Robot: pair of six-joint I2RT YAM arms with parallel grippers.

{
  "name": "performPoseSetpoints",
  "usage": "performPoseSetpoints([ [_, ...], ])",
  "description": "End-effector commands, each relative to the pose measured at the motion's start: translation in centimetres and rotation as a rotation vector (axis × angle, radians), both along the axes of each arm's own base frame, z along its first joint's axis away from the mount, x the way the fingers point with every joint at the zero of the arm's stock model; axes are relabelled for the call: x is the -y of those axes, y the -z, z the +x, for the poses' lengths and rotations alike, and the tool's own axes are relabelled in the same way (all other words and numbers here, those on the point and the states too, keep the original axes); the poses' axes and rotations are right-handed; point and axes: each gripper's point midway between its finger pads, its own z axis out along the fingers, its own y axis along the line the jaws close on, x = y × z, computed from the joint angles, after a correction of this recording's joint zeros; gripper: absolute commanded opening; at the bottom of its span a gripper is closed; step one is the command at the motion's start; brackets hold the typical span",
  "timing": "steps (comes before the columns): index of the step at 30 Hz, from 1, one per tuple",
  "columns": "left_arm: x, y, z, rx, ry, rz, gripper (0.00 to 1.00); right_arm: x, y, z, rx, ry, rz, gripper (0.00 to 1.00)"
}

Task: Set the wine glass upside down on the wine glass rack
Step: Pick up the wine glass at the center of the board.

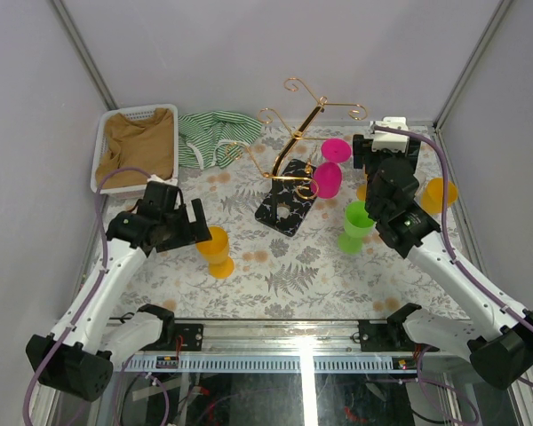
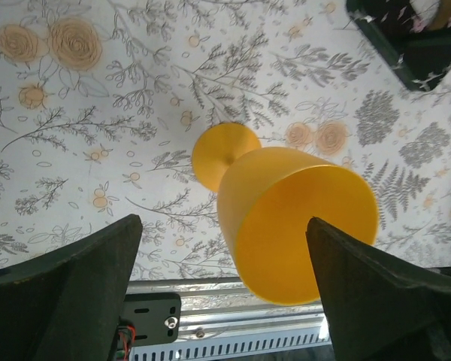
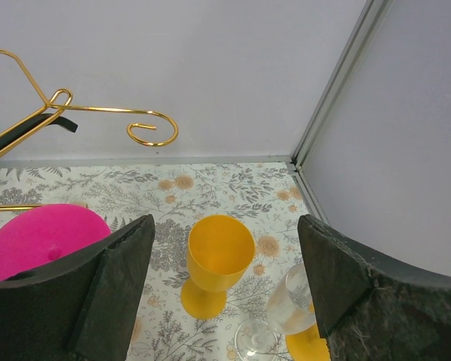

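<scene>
Wine glass (image 2: 286, 226), orange, stands upright between the spread jaws of my left gripper (image 2: 222, 226), lined up for a grasp; wine glass rack (image 1: 295, 142) waits at its two o'clock. My right gripper (image 3: 225, 219) hangs spread, empty.

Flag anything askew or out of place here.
The clear glass near the right corner stands upright, like the orange glass beside it. A striped cloth lies crumpled outside the basket.
</scene>
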Motion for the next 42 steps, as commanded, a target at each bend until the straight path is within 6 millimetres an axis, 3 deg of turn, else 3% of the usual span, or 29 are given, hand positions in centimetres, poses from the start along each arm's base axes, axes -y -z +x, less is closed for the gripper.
performPoseSetpoints([
  [1, 0.7, 1.3, -0.4, -0.043, 0.001, -0.02, 0.85, -0.1, -3.2, -0.2, 0.083, -0.007, 0.044, 0.84],
  [4, 1.1, 1.3, 0.0, -0.033, 0.009, -0.022, 0.71, 0.1, -3.3, -0.4, 0.085, -0.004, 0.042, 0.84],
  [8, 1.4, 1.7, 0.2, -0.043, 0.024, -0.015, 0.44, 0.4, -3.4, -0.7, 0.093, 0.0, 0.04, 0.85],
  [16, 1.5, 1.4, 1.1, -0.025, 0.022, -0.002, 0.15, 0.6, -3.6, -0.8, 0.097, 0.007, 0.022, 0.86],
  [22, 0.5, 0.3, 1.8, 0.0, -0.01, 0.054, 0.0, 0.3, -3.6, -0.5, 0.094, 0.001, 0.015, 0.86],
  [27, -2.4, -1.4, 3.0, 0.05, -0.083, 0.202, 0.0, -0.2, -3.6, -0.4, 0.088, -0.032, 0.022, 0.87],
  [30, -4.8, -3.4, 4.0, 0.109, -0.158, 0.316, 0.0, -0.8, -3.7, -0.3, 0.083, -0.069, 0.019, 0.88],
  [34, -8.1, -8.2, 6.1, 0.258, -0.312, 0.449, 0.0, -1.4, -4.1, -0.2, 0.07, -0.093, 0.024, 0.91],
  [42, -9.4, -19.2, 11.5, 0.646, -0.432, 0.488, 0.0, -3.4, -5.6, 1.2, 0.024, -0.167, 0.043, 0.94],
])
